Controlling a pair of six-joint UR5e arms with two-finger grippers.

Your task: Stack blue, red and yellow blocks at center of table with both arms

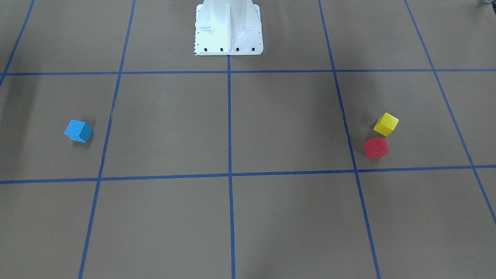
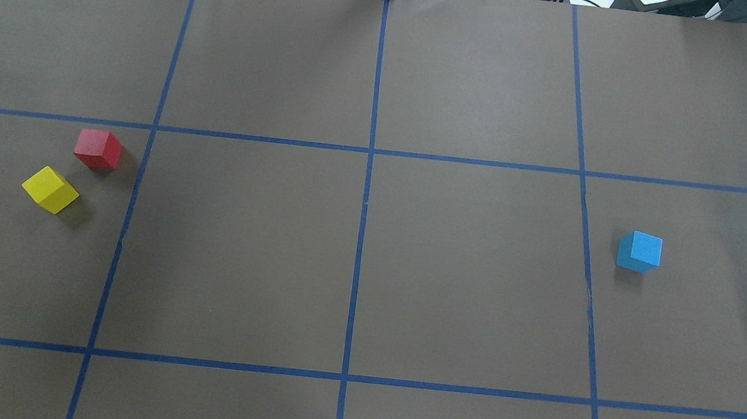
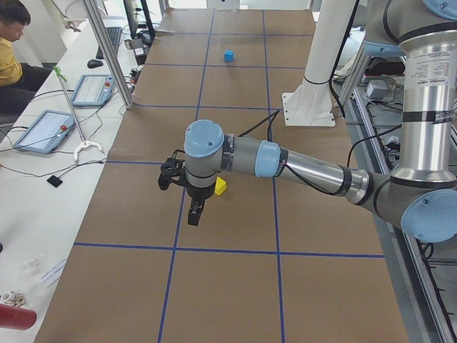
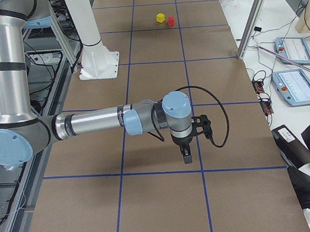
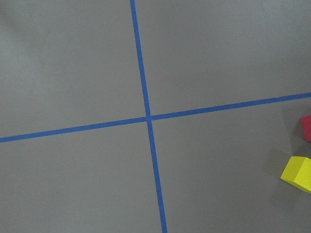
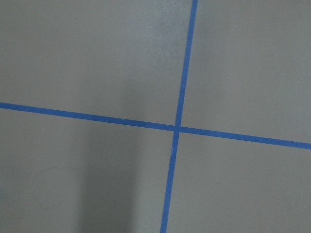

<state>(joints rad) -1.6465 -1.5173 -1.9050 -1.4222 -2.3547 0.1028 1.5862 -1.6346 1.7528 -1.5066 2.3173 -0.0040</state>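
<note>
You have the red block (image 2: 98, 149) and yellow block (image 2: 51, 189) close together but apart at the counter's (image 2: 353, 270) left, and the blue block (image 2: 640, 251) far right. The left pincer (image 3: 194, 213) hangs near the yellow block, and the right pincer (image 4: 186, 156) hangs over a crossing of tape lines (image 6: 177, 128). You cannot tell whether either is open or closed. The white pedestal (image 1: 228, 29) stands at the robot's edge.

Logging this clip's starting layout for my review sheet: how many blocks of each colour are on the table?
Blue block: 1
Red block: 1
Yellow block: 1
Total: 3
</note>
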